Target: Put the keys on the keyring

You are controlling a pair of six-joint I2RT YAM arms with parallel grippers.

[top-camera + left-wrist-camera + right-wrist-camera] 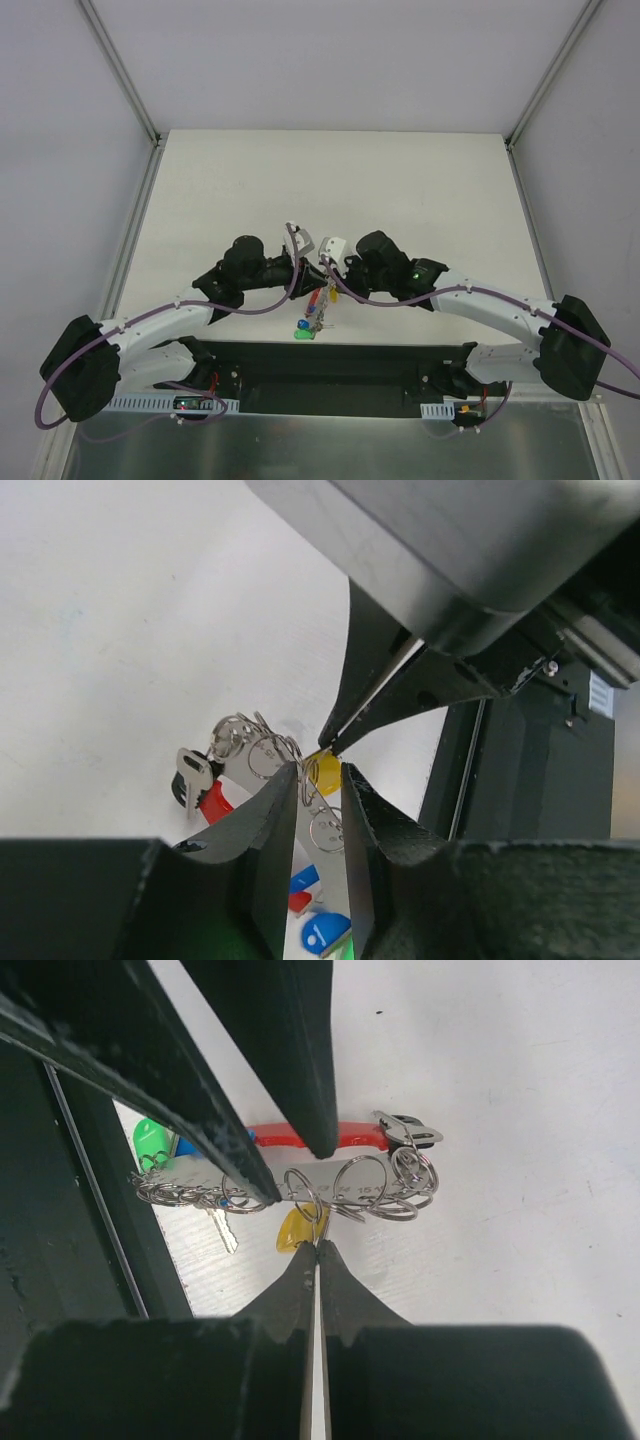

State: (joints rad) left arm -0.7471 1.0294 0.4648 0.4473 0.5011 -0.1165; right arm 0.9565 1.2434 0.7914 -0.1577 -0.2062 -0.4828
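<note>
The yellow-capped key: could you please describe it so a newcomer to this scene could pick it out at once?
At the white table's front edge, in the middle, is a bundle of keys on a red band. The yellow-capped key sits right beside the shut tips of the right gripper. It alone is yellow; nearby are a blue cap and a green cap.

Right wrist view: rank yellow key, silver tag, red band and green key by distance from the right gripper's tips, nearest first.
1. yellow key, just left of the right gripper tips.
2. silver tag, directly above the tips.
3. red band, beyond the tag, higher in frame.
4. green key, far upper left.
</note>
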